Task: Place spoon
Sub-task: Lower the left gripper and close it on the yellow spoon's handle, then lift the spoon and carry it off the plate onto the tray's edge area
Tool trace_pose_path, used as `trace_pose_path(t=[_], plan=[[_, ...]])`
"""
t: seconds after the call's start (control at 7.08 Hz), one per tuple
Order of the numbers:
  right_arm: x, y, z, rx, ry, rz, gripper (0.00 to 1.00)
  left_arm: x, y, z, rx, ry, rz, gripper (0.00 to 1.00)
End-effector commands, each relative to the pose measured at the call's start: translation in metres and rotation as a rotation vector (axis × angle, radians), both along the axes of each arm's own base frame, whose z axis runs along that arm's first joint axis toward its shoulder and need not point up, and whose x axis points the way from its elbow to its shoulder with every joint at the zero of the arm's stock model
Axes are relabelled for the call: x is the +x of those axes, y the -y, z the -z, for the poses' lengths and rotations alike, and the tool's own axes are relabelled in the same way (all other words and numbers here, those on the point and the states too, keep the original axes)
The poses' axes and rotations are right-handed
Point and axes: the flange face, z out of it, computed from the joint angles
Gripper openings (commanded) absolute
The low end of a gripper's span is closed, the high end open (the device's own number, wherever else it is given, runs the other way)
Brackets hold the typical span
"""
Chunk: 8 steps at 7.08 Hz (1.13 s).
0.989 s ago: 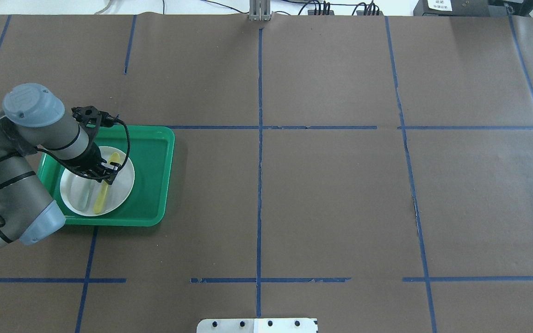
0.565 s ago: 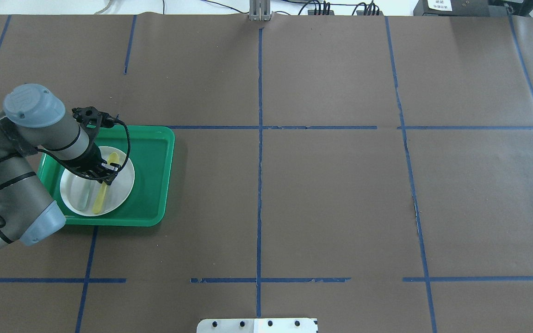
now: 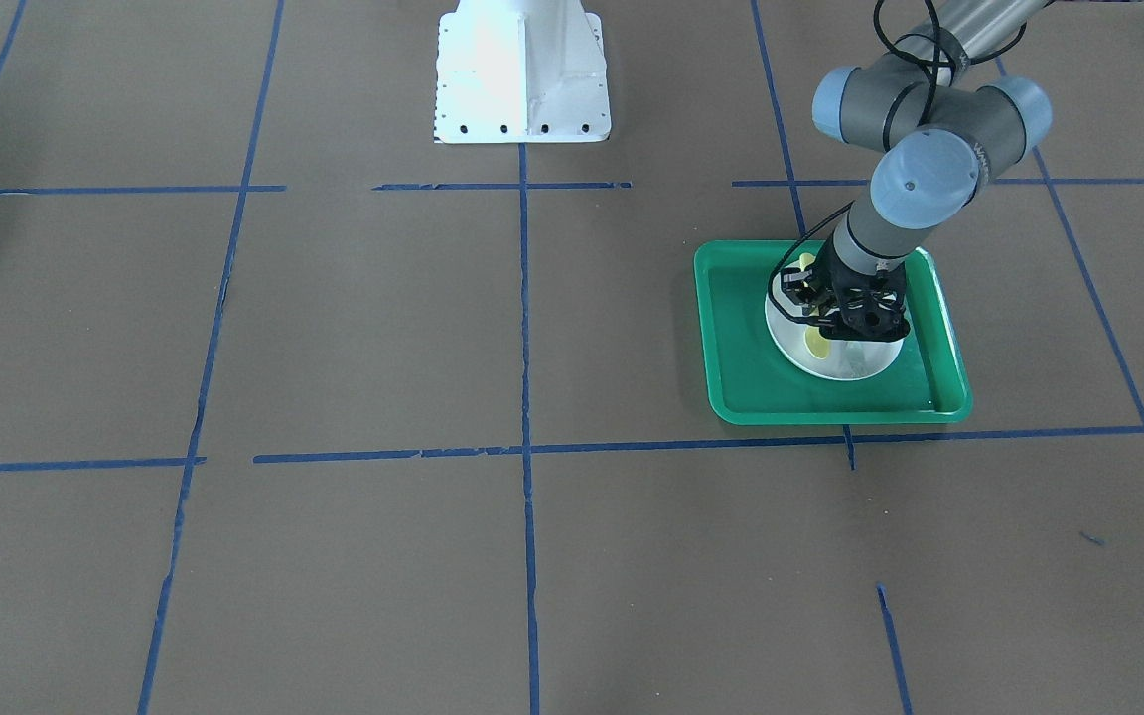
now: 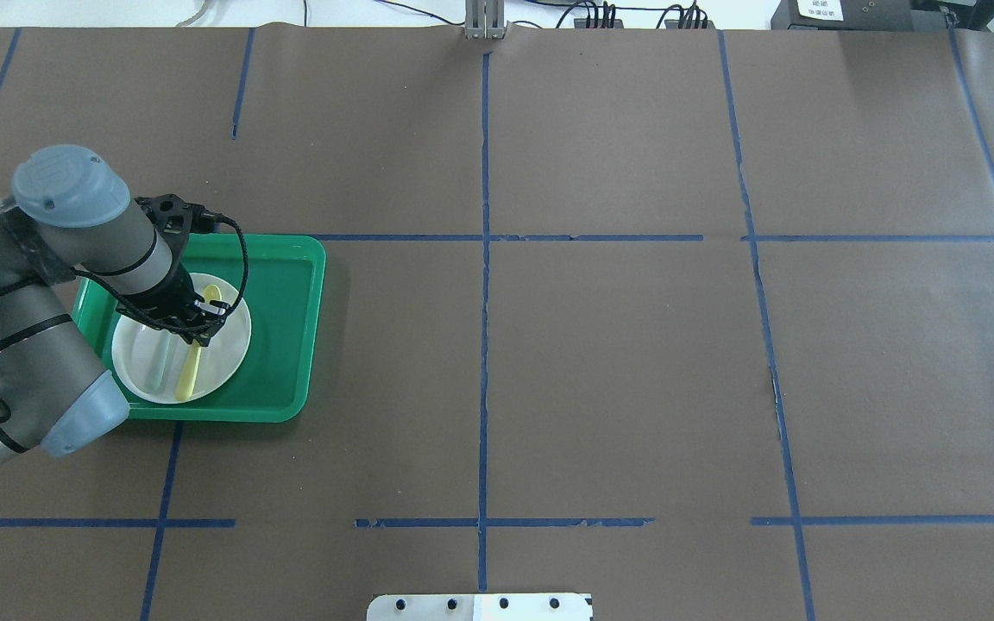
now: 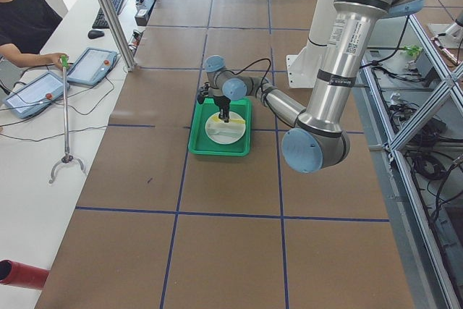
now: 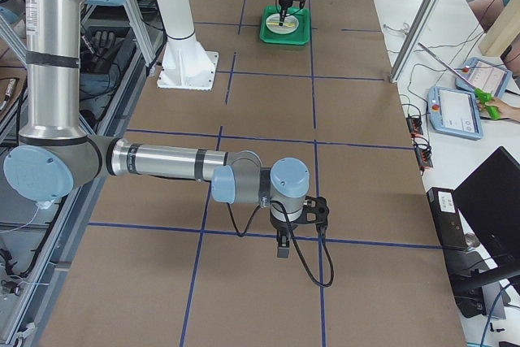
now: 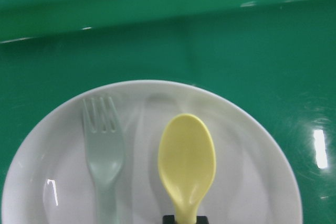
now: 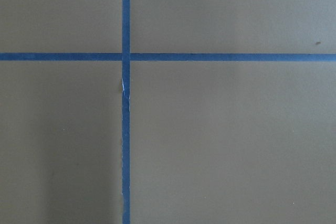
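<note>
Left gripper (image 4: 201, 326), its arm shifted slightly toward the table's far edge over the preceding second, was closed on the neck of the spoon (image 7: 187, 163), which stayed over the white plate (image 7: 252, 182) in the green tray (image 4: 286, 345), just beside the fork (image 7: 104, 156). Spoon was yellow, with an oval bowl and a slim straight handle, and cast a faint shadow on the plate. Right gripper (image 6: 283, 243) hung over the table; whether it was open or closed could not be told.

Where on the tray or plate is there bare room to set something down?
Widest free patch: green tray floor between the white plate and the tray's rim toward the table's middle. On the plate, a bare crescent lies beside the spoon, opposite the fork. Between fork and spoon it is crowded, with the left gripper above.
</note>
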Motion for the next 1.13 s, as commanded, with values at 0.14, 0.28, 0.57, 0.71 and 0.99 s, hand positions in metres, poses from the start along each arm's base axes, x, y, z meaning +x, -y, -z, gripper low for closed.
trace_pose_path(t=[0.14, 0.28, 0.57, 0.71, 0.99], plan=[[0.000, -0.001, -0.001, -0.002, 0.000, 0.000, 1.00, 0.024, 0.011, 0.045, -0.051, -0.019, 0.070, 0.00], [0.000, -0.001, -0.001, -0.002, 0.000, 0.000, 1.00, 0.037, 0.013, 0.045, -0.054, -0.016, 0.060, 0.00], [0.000, 0.000, 0.000, 0.000, -0.001, 0.000, 1.00, 0.057, 0.020, 0.045, -0.058, -0.011, 0.051, 0.00], [0.000, 0.000, 0.000, 0.000, 0.000, 0.000, 1.00, 0.065, 0.024, 0.038, -0.048, -0.025, 0.048, 0.00], [0.000, 0.000, 0.000, 0.000, 0.000, 0.000, 1.00, 0.072, 0.024, 0.030, -0.056, -0.031, 0.057, 0.00]])
